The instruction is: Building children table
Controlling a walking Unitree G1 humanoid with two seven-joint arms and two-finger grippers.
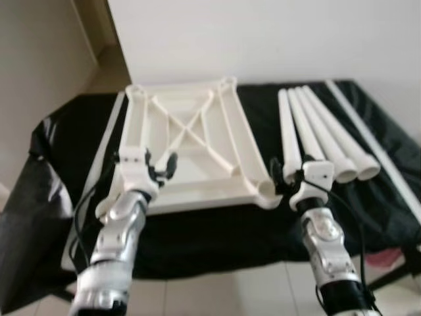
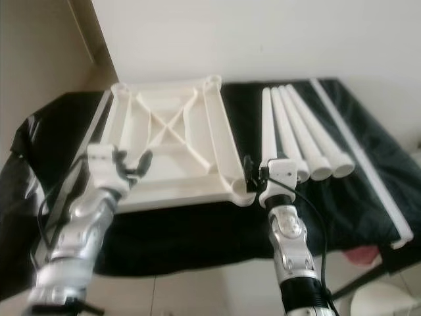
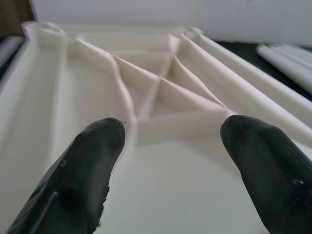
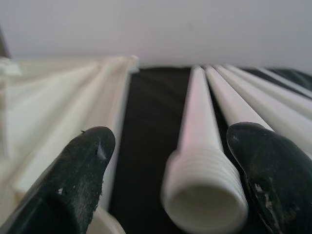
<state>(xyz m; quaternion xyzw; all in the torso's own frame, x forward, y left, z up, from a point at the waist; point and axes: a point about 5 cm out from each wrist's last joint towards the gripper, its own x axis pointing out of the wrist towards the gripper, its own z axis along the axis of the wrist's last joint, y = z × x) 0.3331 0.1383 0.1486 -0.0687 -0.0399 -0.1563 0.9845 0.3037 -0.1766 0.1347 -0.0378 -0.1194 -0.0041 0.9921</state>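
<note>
Head views are soft and blurry; the desk point(image 1: 217, 243) is hidden under a crinkled black cloth, its near edge cut off behind both silver arms. The cream plastic tabletop point(image 1: 191, 141) lies underside up on the desk's left half, ribbed with an X brace and corner sockets, with the left gripper point(image 3: 168, 156) over its near edge, fingers spread and holding nothing. The right gripper point(image 4: 173, 161) has its fingers parted around, not closed on, the threaded open end of the nearest of four white tapered tube legs point(image 1: 329, 141) lying side by side just right of the tabletop.
</note>
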